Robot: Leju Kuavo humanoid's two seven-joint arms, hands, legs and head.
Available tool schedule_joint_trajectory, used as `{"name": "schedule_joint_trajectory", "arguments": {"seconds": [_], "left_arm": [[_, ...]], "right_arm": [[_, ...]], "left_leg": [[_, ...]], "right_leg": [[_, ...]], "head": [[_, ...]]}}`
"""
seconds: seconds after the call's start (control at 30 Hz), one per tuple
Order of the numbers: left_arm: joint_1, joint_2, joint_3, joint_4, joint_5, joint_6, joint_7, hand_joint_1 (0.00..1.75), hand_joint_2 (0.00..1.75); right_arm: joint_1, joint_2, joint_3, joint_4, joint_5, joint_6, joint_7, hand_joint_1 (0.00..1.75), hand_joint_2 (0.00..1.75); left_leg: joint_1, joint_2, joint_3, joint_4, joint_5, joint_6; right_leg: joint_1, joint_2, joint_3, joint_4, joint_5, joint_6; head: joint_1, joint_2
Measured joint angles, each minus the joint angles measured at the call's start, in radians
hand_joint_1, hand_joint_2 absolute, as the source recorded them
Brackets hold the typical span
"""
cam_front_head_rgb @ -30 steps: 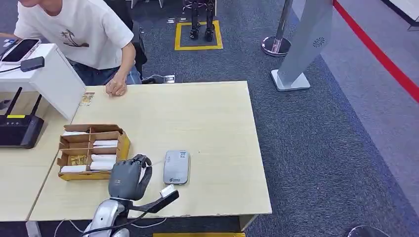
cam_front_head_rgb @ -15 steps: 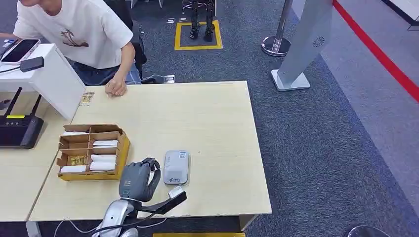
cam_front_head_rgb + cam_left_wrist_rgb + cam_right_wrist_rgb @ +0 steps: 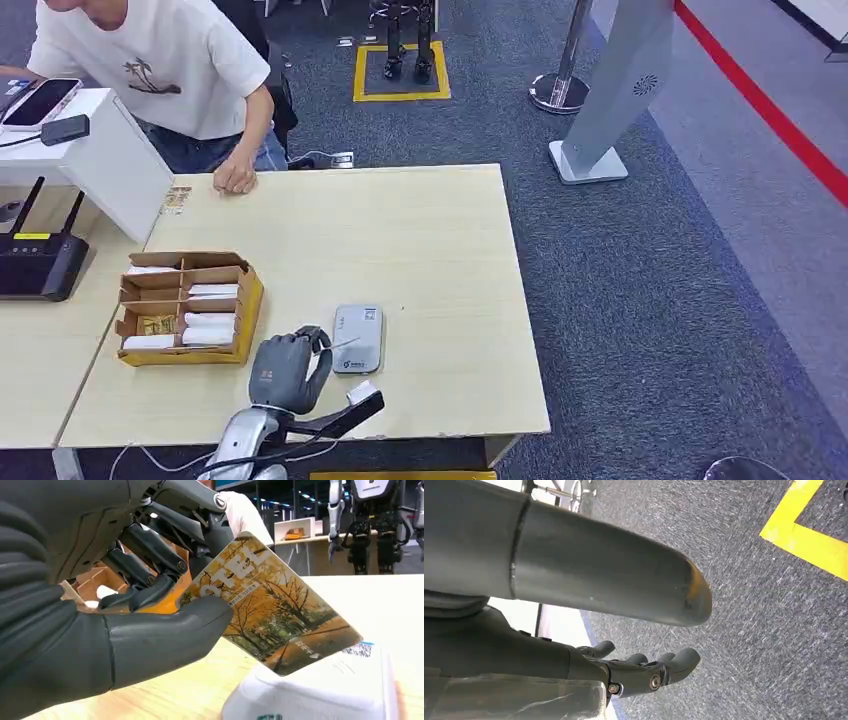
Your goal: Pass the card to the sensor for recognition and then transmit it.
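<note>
My left hand pinches a card printed with yellow autumn trees between the thumb and the fingers. In the left wrist view the card hangs tilted, just above the near end of the grey sensor, without touching it. In the head view the sensor lies flat near the table's front edge, and the card shows as a thin pale edge over its left side. My right hand hangs over the grey carpet with its fingers apart and nothing in it.
A cardboard box with compartments of cards stands left of my hand. A person leans at the far left corner, one hand on the table. A black router sits on the side table at left.
My left hand has moved right, away from the box, carrying the card up to and over the sensor's left side. The sensor and box stay put.
</note>
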Motion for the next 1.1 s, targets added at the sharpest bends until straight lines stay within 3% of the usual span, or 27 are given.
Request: {"name": "schedule_joint_trajectory", "arguments": {"seconds": [0.73,0.9,1.1], "left_arm": [[0.039,0.006,0.000,0.007,0.030,0.035,0.011,1.75,1.75],[0.014,0.080,0.044,-0.062,0.056,0.037,0.037,1.75,1.75],[-0.045,0.190,0.181,-0.144,0.099,0.025,0.034,1.75,1.75]], "right_arm": [[-0.003,0.003,0.015,0.000,-0.012,-0.001,0.003,0.00,0.00],[-0.003,0.003,0.025,0.000,-0.012,0.004,0.007,0.00,0.00],[-0.006,0.003,0.036,0.000,-0.012,0.011,0.010,0.00,0.00]], "left_leg": [[0.000,0.000,0.000,0.000,0.000,0.000],[0.001,0.000,0.000,0.000,0.000,0.000],[0.001,0.000,0.000,0.000,0.002,-0.001]], "right_leg": [[0.000,0.000,0.000,0.000,0.000,0.000],[0.000,0.000,0.000,0.001,0.000,0.000],[0.000,0.000,0.000,0.002,0.000,0.000]], "head": [[0.000,0.000],[0.000,0.000],[0.000,0.000]]}}
